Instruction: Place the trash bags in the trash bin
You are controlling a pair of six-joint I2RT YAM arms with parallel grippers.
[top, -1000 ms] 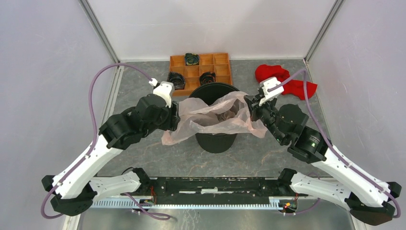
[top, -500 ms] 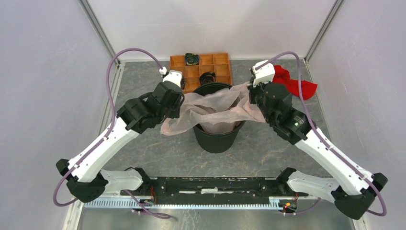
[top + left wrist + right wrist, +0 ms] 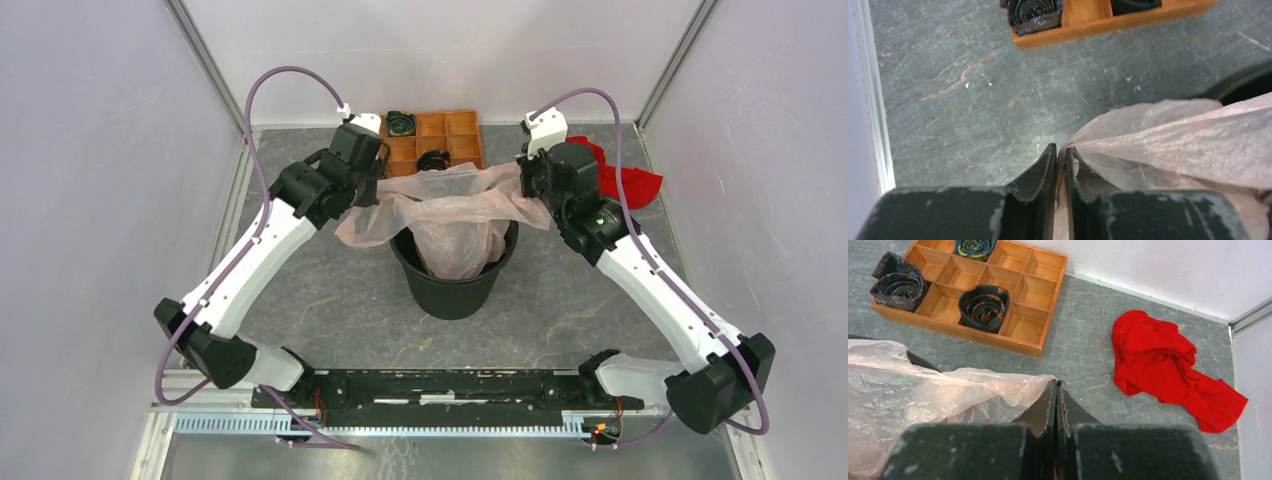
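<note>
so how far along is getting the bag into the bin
Partly done: the middle of the pink trash bag sags into the black bin. In hand: the left gripper and right gripper each pinch an edge, holding it stretched across the rim. Left: the edges, draped outside the mouth, must go in.

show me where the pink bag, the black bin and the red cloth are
pink bag (image 3: 450, 200), top external view, on the stretched film near its middle
black bin (image 3: 452, 295), top external view, on its near outer wall
red cloth (image 3: 1158, 360), right wrist view, middle of the crumpled heap
</note>
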